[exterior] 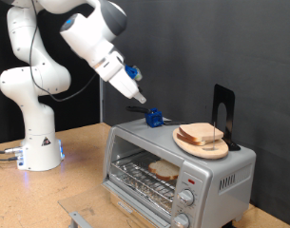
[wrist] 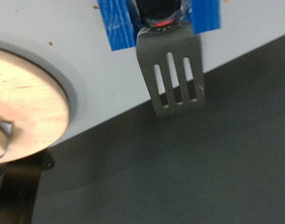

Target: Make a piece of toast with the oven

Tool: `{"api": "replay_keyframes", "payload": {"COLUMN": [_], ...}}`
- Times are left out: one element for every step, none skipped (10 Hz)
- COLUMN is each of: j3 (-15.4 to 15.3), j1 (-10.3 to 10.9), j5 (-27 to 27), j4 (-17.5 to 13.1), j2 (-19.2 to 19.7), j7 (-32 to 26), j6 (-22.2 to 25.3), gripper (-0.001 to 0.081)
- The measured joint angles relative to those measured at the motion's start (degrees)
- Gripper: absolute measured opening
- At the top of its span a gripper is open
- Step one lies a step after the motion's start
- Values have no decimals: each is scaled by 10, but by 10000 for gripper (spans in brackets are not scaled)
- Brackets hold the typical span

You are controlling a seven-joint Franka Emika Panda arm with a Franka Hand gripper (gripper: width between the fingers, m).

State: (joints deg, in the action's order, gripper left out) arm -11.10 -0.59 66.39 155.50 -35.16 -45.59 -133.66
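Observation:
The silver toaster oven (exterior: 221, 176) stands on the wooden table at the exterior view's right. Its door looks folded down, and one pale slice of toast (exterior: 164, 171) lies on the wire rack inside. Two more slices lie on the round wooden plate (exterior: 187, 142) on the oven's top. My gripper (exterior: 133, 76) hangs above the oven's top-left corner. In the wrist view the gripper (wrist: 159, 19) is open, and blue pieces flank a grey slotted spatula (wrist: 175, 79). The blade reaches over the oven top's edge, apart from the plate (wrist: 21, 103).
A small blue object (exterior: 154, 119) sits on the oven top just below the gripper's tip. A black upright stand (exterior: 222, 109) rises behind the plate. The robot base (exterior: 38, 142) stands at the left. A grey metal piece (exterior: 78, 218) lies at the table's front edge.

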Motion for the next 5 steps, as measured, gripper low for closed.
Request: {"api": "replay_keyframes", "payload": {"j3": [29,51,68,87,106], "j1": [-3,-10,-22,-36,-50], "j5": [-2,-11,-22,-34,-45], "j4": [11,24,36,46,51], "j2": [-24,-46,-67,-84,-98], "j7": [-8,-11,-11,-11,-11], "j6": [30,46,55,68,80], "gripper": [808,808,808,808,808]}}
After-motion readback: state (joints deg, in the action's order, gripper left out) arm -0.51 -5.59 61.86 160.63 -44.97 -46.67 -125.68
